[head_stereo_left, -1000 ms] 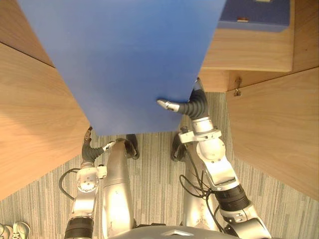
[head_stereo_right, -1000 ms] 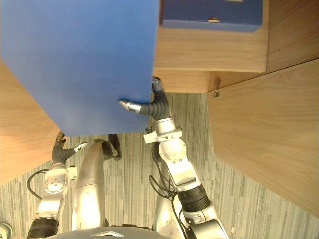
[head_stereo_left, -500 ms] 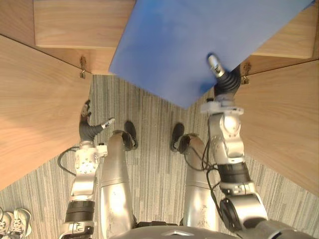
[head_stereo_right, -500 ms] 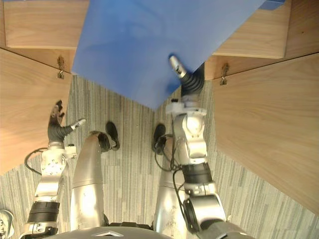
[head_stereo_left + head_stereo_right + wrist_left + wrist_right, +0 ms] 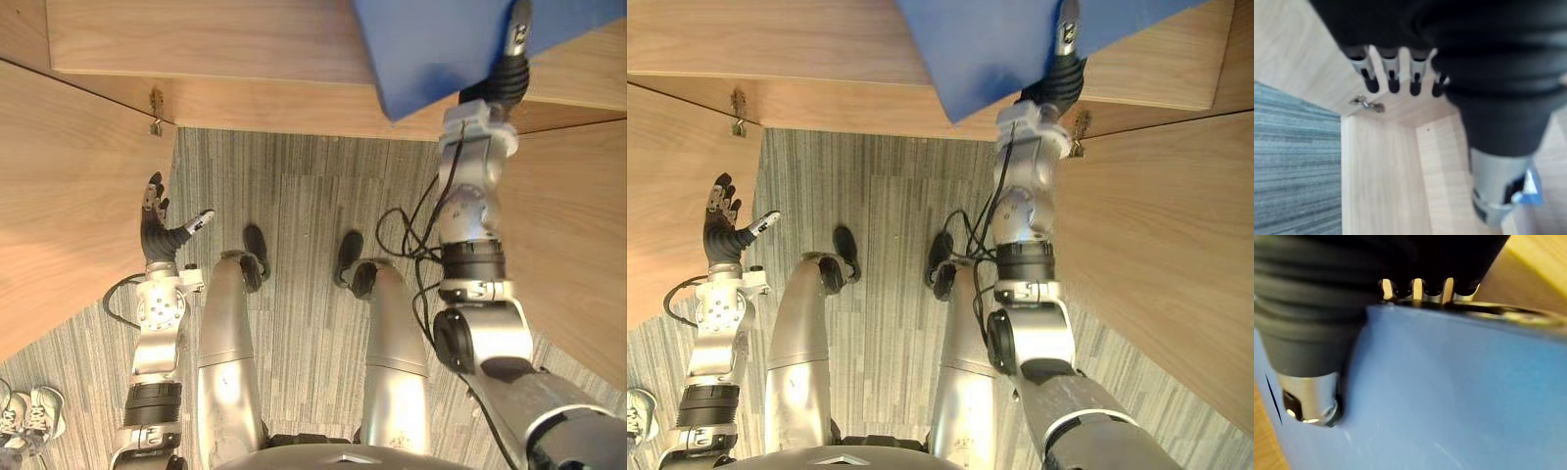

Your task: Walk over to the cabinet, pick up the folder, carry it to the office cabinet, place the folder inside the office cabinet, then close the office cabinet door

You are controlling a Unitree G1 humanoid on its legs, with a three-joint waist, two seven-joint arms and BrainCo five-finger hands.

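Right hand has the blue folder pinched, thumb on top, held over the office cabinet shelf. Left hand hangs with fingers spread, beside the cabinet door.

Left hand raised, fingers straight; right hand outstretched, pinching.

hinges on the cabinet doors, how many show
2: one hinge at the left door's inner edge, one at the right door's. Others may be hidden behind the folder.
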